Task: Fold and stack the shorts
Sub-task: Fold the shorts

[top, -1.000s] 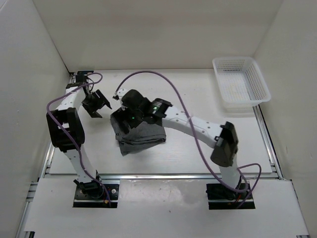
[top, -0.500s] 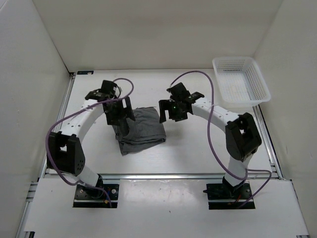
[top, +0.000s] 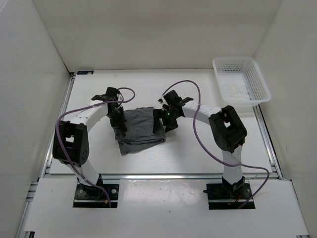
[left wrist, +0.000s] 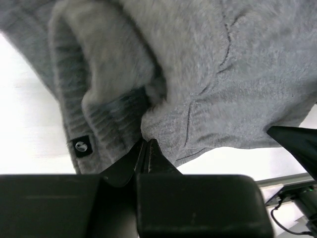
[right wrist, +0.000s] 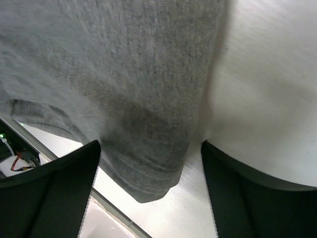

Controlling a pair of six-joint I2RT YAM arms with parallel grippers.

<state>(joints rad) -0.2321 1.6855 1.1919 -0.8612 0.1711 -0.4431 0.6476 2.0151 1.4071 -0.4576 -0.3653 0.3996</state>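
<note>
The dark grey shorts (top: 141, 130) lie folded in the middle of the table. My left gripper (top: 119, 122) is low at their left edge. In the left wrist view its jaws (left wrist: 146, 144) are shut, tips pinching a fold of the shorts (left wrist: 208, 89) beside the ribbed waistband and a small black tag (left wrist: 80, 146). My right gripper (top: 163, 119) is at the shorts' right edge. The right wrist view shows it open (right wrist: 148, 151), with a hem corner of the shorts (right wrist: 143, 148) lying between its two spread fingers (right wrist: 54, 191), untouched.
A white mesh basket (top: 257, 82) stands at the back right corner. White walls enclose the table on the left, back and right. Purple cables loop above both arms. The metal rail of the table edge shows in the left wrist view (left wrist: 287, 179).
The left arm moved in from close by and shut on the shorts' left edge. The right gripper left the top of the shorts and came down at their right edge.
</note>
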